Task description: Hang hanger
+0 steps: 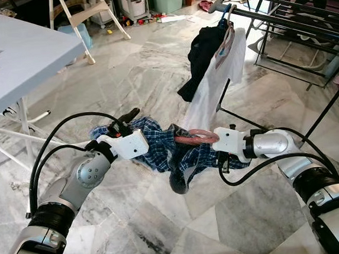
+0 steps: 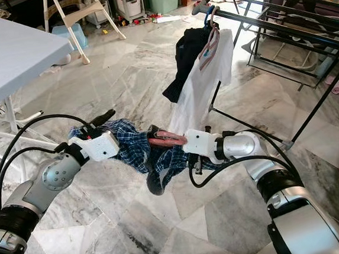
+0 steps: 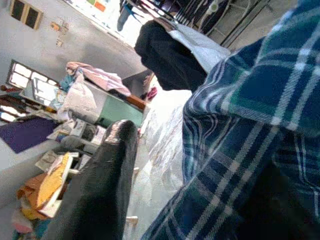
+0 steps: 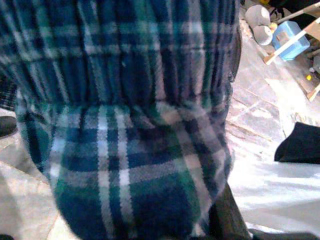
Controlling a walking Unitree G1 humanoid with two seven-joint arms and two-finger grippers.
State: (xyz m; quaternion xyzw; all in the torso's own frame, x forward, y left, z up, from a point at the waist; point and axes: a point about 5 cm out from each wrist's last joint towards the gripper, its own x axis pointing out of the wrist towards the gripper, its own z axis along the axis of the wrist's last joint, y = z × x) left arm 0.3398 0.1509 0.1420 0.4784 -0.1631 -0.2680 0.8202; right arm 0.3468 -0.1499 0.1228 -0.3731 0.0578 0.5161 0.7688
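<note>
while both arms reach fwd over the marble floor, a blue plaid garment on a pink hanger hangs btw them. left claw is at the cloth's left edge, one finger sticks out free; closed or not, i cannot tell. right claw is under cloth at the hanger, grip not visible. drying rack w/ a white shirt and a black garment stands beyond, well apart. tabletop is at left.

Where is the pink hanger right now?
In the left eye view, the pink hanger sits centre frame, inside the plaid garment between both grippers, nearest the right gripper.
</note>
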